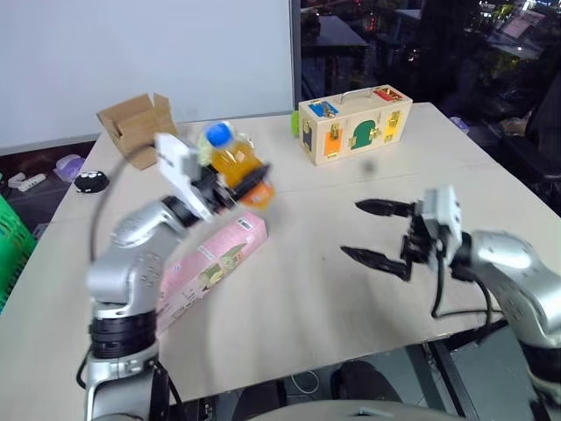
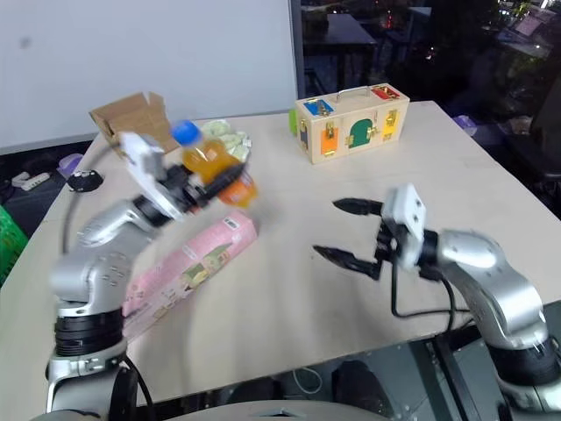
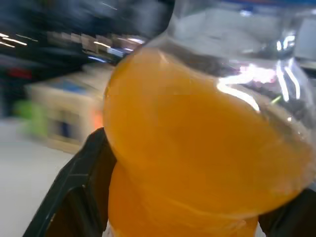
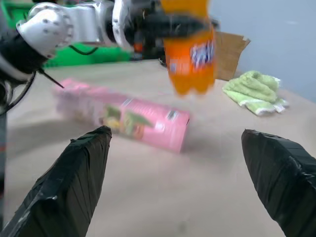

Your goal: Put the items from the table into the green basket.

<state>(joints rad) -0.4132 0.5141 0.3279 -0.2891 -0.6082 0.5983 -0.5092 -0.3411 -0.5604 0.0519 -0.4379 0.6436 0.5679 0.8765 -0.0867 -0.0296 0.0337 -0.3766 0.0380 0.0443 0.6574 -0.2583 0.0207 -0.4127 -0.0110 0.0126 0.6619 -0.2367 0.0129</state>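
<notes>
Pale wood runs from the near table (image 1: 289,316) edge, and over the table's right half the right gripper (image 1: 377,232) hangs spread and empty. To the left, the pink carton (image 1: 210,259) lies flat — light, stiff card, best pinched across its narrow width. Above it the left gripper (image 1: 230,186) pinches the orange-drink bottle (image 1: 235,160) around its body, off the table; liquid makes it heavy, smooth plastic slippery. Farther back stands the wooden toy box (image 1: 355,123). At the frame's left edge the green basket (image 1: 12,241) is mostly cut off — its depth cannot be judged.
</notes>
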